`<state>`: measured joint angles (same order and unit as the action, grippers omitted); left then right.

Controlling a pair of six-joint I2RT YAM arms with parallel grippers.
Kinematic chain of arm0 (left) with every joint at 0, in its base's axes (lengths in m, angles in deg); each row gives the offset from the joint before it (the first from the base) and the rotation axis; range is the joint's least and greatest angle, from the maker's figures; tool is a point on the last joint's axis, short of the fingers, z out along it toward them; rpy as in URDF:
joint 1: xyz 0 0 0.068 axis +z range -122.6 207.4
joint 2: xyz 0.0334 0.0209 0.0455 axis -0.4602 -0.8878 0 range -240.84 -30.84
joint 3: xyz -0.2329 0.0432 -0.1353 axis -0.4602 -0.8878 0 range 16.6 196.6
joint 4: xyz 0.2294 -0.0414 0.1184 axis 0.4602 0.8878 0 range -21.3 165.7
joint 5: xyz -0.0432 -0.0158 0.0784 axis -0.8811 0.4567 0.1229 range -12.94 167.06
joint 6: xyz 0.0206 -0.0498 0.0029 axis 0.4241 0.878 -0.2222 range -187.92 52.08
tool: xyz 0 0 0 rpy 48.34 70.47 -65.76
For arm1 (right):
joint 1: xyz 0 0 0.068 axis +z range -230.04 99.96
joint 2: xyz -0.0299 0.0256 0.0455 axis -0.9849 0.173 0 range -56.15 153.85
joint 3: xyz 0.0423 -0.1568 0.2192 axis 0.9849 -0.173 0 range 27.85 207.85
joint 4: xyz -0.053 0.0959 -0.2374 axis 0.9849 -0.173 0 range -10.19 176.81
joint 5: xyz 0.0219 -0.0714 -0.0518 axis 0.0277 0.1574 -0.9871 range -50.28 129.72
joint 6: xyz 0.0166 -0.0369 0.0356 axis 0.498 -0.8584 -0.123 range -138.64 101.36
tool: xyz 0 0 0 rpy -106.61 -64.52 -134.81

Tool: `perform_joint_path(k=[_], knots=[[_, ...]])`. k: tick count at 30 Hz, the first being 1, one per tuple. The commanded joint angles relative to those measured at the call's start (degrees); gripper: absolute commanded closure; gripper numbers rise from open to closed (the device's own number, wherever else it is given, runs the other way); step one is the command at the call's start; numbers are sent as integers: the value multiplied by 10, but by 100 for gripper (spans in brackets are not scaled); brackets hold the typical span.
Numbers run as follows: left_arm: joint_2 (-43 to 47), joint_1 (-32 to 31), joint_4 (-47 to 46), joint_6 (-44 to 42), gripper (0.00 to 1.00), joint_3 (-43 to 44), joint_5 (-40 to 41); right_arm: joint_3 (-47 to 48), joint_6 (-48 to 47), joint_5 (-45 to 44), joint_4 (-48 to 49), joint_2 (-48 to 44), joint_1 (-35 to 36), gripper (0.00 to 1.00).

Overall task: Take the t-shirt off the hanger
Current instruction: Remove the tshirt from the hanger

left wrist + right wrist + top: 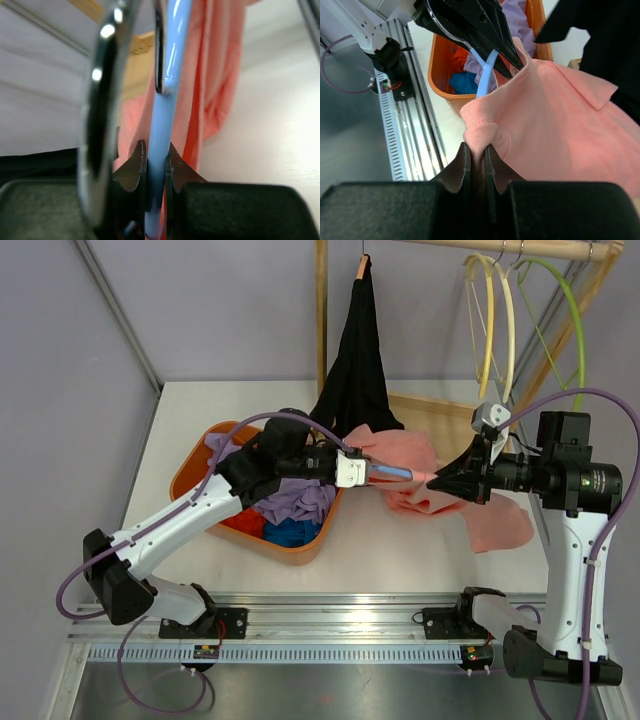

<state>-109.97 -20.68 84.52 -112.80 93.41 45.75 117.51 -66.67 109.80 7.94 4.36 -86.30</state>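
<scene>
The left gripper (pixel 156 161) is clamped on the light-blue plastic hanger (pixel 161 125), most of which is buried inside the salmon-pink cotton t-shirt (pixel 560 115). The t-shirt is heaped on the white table (pixel 400 560) beside the orange plastic basket (pixel 183 475). The right gripper (pixel 476 152) pinches a fold of the shirt's hem.

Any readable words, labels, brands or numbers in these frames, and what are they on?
No text can be read in any view.
Black lens barrel: faint pale marks, too small to read.
Pink t-shirt, blue hanger, orange basket: no print visible.
</scene>
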Motion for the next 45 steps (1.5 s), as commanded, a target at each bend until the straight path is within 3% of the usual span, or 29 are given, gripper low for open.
perform_joint_path(k=[1, 3, 5, 8, 9, 10, 13, 18, 24, 30, 34, 38, 45], knots=[[4, -1, -39, 42, 100, 24, 16, 3, 102, 49, -33, -16, 8, 100], [9, -1, -32, 65, 100, 22, 20, -17, 209, 31, 33, -21, 8, 100], [9, -1, -18, 86, 100, 26, 27, -23, 254, -1, 101, -17, 9, 100], [4, 0, -9, 177, 100, 38, 54, 0, 298, -46, 136, 6, 8, 88], [-2, 0, -10, 198, 100, 42, 69, 8, 322, -61, 144, 18, 8, 82], [-7, 0, -7, 218, 100, 46, 76, 16, 333, -96, 162, 24, 8, 66], [-22, 0, 9, 286, 100, 65, 97, 58, 357, -159, 186, 44, 7, 40], [-42, -2, 34, 366, 100, 104, 131, 128, 356, -240, 220, 52, 7, 18], [-59, -4, 70, 464, 100, 159, 171, 142, 325, -232, 227, 29, 7, 13], [-72, -16, 105, 550, 100, 192, 208, 137, 319, -76, 161, 37, 7, 12], [-86, -21, 107, 614, 100, 213, 222, 125, 340, -50, 123, 60, 11, 13], [-119, -31, 116, 652, 100, 256, 237, 125, 348, -130, 128, 74, 30, 14], [-166, -43, 144, 683, 100, 325, 267, 114, 385, -387, 181, 109, 135, 20]])
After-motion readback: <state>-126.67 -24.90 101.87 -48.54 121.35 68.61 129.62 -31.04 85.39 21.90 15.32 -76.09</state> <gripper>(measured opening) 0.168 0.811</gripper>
